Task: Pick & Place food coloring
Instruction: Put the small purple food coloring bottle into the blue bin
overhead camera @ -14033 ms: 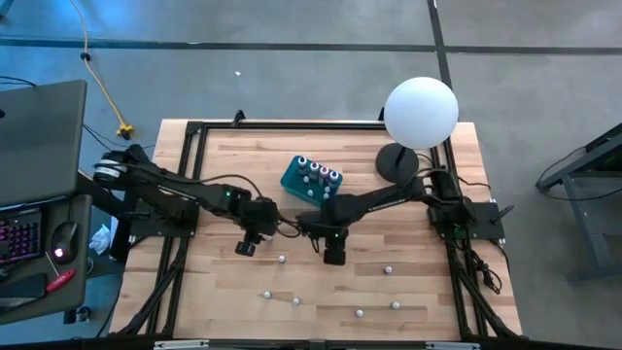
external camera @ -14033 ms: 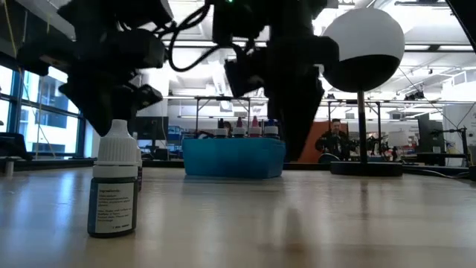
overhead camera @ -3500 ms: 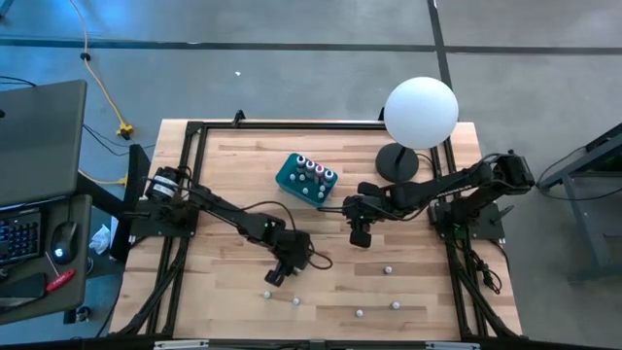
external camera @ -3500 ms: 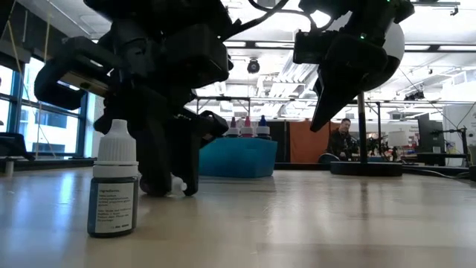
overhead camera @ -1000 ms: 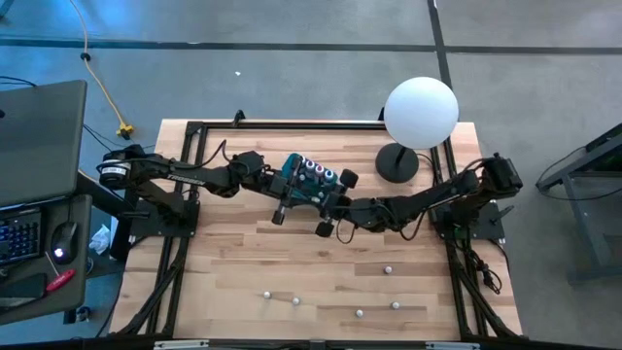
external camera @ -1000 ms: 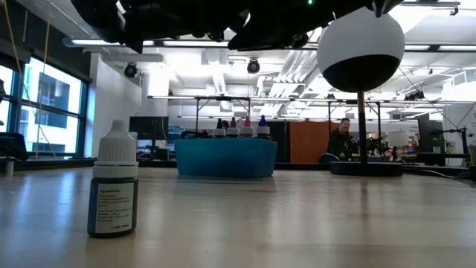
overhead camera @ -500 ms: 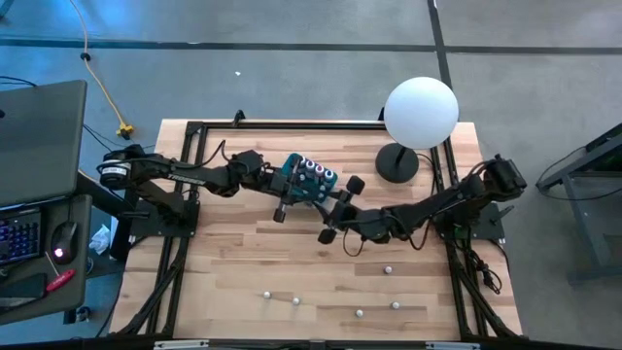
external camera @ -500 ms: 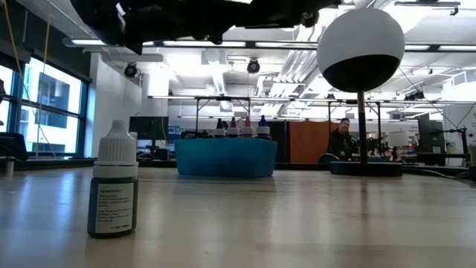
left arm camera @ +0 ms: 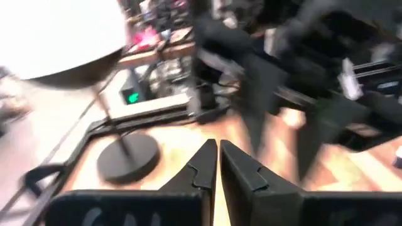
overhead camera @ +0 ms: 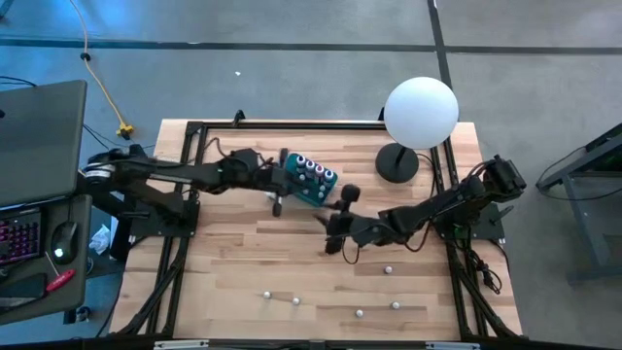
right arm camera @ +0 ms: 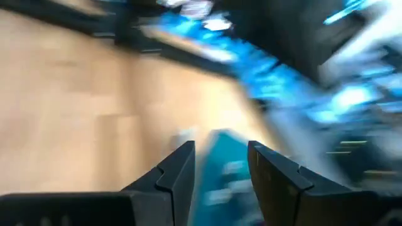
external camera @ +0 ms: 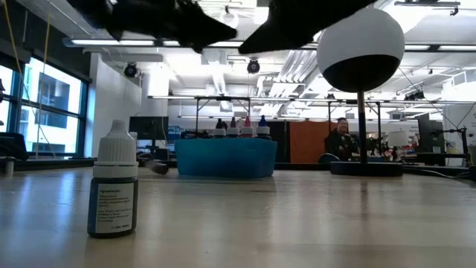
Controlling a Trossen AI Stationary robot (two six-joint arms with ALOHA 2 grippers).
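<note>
Low view: food coloring bottle [external camera: 113, 181] seemingly upright.

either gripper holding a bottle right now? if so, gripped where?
No. The left gripper, by the teal box, has its fingers shut together with nothing between them. The right gripper is open with no bottle between its fingers.

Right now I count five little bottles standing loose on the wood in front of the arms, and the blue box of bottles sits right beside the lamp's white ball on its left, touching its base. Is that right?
The count holds, but the blue box does not touch the lamp's base. The high view shows bare table between them. The five loose bottles do stand on the wood nearer the front.
</note>
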